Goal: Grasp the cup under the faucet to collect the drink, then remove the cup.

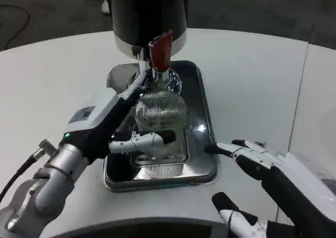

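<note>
Ribbed clear cup [160, 112] stands upright under faucet [159, 52], being released by left hand [113, 125]; right hand [273, 170] spread, empty.

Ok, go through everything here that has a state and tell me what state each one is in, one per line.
ribbed clear cup: upright under the faucet, being released by the left hand; contents cannot be told
left hand: opening, letting go of the cup
right hand: open, holding nothing, beside the tray
red faucet lever: upright
drip tray: flat on the table, under the dispenser

Clear ribbed cup [160, 115]; red faucet handle [160, 52]; silver tray [207, 133].
</note>
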Robot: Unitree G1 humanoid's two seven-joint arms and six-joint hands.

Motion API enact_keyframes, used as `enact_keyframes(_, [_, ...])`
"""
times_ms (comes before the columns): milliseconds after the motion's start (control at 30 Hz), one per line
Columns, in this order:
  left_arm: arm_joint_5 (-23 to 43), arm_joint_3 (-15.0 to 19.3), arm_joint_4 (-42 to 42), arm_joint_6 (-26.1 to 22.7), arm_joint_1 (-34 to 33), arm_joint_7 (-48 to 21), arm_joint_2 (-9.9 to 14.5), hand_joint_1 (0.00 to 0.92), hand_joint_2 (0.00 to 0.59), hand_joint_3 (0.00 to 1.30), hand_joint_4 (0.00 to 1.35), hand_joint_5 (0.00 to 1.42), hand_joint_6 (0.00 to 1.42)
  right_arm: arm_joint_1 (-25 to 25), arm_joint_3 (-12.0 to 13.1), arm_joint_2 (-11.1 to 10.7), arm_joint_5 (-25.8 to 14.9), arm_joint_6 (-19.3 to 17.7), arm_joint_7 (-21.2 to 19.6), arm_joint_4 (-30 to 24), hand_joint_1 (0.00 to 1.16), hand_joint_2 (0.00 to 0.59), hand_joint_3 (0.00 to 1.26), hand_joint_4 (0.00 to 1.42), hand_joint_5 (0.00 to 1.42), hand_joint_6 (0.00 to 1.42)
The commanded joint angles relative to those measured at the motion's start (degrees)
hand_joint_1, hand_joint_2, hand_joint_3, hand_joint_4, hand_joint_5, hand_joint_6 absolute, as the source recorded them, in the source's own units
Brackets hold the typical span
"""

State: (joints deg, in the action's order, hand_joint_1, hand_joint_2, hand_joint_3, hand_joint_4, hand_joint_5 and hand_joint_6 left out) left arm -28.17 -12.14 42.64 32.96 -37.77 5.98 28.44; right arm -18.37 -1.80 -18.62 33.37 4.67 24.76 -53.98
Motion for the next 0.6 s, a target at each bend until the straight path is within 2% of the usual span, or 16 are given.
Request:
enact_keyframes(33, [1.1,0.7,-0.3,1.2,1.6,-0.8,1.6,0.102,0.0,0.0,0.0,0.0,0.01,-1.0,0.5,0.4,-0.4,-1.1,-1.6,-0.4,0.45,0.485,0.21,0.17,0.09,0.03])
enact_keyframes(300, [3.1,2.0,-3.9,0.6,4.1,-3.0,3.2,0.019,0.0,0.0,0.0,0.0,0.0,-1.7,0.4,0.6,-0.2,-1.4,-2.4,-0.5,0.46,0.497,0.21,0.18,0.11,0.03])
enact_keyframes(600, [9.7,8.5,-14.7,-3.6,13.0,-7.7,5.2,0.001,0.002,0.0,0.0,0.0,0.0,-2.2,0.8,0.6,-0.4,-1.4,-2.7,-0.5,0.46,0.509,0.21,0.18,0.11,0.04])
